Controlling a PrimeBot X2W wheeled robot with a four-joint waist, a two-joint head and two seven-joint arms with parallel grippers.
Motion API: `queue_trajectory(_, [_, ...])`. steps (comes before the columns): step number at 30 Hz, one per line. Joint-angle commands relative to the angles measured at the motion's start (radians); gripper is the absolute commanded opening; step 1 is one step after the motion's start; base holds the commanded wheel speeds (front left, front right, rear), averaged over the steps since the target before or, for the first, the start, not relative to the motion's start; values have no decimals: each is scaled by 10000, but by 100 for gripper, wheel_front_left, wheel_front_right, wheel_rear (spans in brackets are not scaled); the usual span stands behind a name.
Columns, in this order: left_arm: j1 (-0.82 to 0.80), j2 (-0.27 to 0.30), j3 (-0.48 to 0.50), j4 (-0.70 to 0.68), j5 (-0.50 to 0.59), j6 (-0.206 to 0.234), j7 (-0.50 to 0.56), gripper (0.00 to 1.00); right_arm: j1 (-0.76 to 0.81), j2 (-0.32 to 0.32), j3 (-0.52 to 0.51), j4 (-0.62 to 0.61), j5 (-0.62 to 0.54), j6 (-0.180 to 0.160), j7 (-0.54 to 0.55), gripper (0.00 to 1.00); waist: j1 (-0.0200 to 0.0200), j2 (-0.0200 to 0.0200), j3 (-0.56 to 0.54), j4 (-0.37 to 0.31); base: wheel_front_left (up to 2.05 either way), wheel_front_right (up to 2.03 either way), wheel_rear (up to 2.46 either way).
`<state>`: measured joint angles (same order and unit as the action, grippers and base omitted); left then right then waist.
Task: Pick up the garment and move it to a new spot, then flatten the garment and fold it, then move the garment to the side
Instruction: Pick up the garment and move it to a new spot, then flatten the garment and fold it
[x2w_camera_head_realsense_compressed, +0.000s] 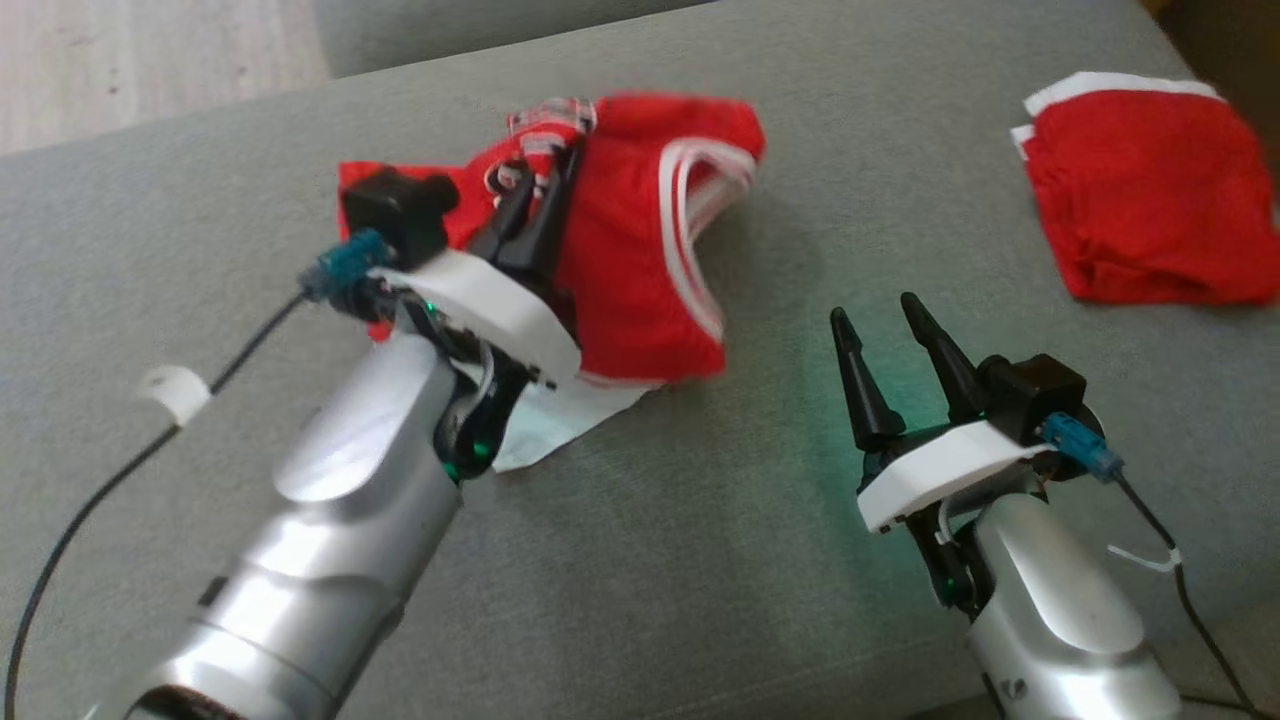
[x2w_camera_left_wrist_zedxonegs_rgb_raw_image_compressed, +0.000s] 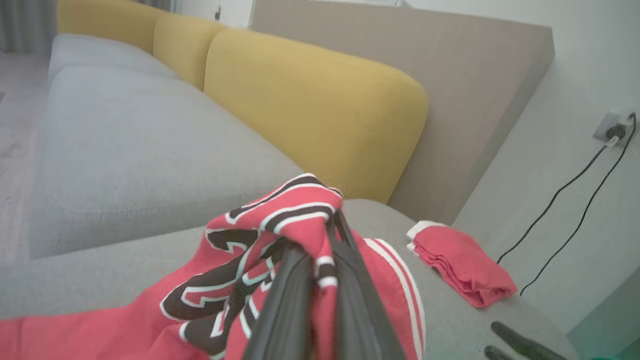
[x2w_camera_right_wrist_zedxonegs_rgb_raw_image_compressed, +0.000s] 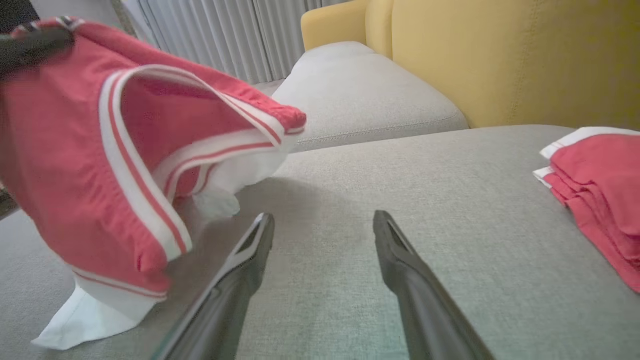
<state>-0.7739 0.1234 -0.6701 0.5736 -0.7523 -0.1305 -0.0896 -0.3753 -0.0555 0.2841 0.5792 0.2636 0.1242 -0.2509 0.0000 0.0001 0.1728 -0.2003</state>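
Left gripper (x2w_camera_head_realsense_compressed: 562, 168) of mine pinches the red garment (x2w_camera_head_realsense_compressed: 640, 260) aloft; my right gripper (x2w_camera_head_realsense_compressed: 873, 307) stands agape beside it, open grey cushion (x2w_camera_head_realsense_compressed: 700, 560) ahead. Left wrist view adds wall cables (x2w_camera_left_wrist_zedxonegs_rgb_raw_image_compressed: 565, 190).

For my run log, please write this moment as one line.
left gripper: shut on red jersey, partly lifted | right gripper: open, apart | folded red garment: far right on grey cushion

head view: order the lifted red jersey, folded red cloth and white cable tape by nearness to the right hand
1. Red jersey with white trim, just left of the right hand.
2. Folded red cloth, upper right.
3. White tape loop, far left.
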Motion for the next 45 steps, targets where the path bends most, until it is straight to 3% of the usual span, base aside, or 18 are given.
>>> queue_trajectory(1, [-349, 142, 185, 72, 96, 108, -184, 20, -30, 53, 210, -345, 62, 65, -109, 100, 0, -1, 8, -118, 0, 0, 0])
queue_trajectory(2, [-319, 108, 157, 359, 191, 226, -324, 98, -32, 53, 219, -353, 77, 65, -109, 100, 0, -1, 16, -133, 0, 0, 0])
queue_trajectory(7, [-65, 203, 284, 1637, 606, 763, -1334, 100, 5, 53, 70, -455, 78, 65, -109, 100, 0, -1, 23, 39, 0, 0, 0])
queue_trajectory(12, [663, 634, 686, 2238, 1130, 1401, -1703, 100, 210, 53, -215, -452, 9, 65, -109, 100, 0, -1, -195, 506, 0, 0, 0])
queue_trajectory(20, [3567, 1049, 2845, 202, 2433, 2138, -1718, 100, 672, 53, -807, -366, -120, 65, -109, 100, 0, -1, -833, 1226, 0, 0, 0])
queue_trajectory(29, [6539, 94, 4888, -1423, 3764, 1791, -1720, 100, 1236, 53, -1047, -308, -103, 65, -109, 100, 0, -1, -1246, 1513, 0, 0, 0])
queue_trajectory(38, [6703, -425, 5629, -1551, 4655, 1145, -1720, 100, 1178, 53, -625, -347, -39, 65, -109, 100, 0, -1, -1081, 1593, 0, 0, 0])
queue_trajectory(45, [6555, -653, 5824, -1365, 5004, 756, -1721, 100, 847, 53, 1807, -189, 498, 65, -109, 100, 0, -1, -764, 2170, 0, 0, 0])
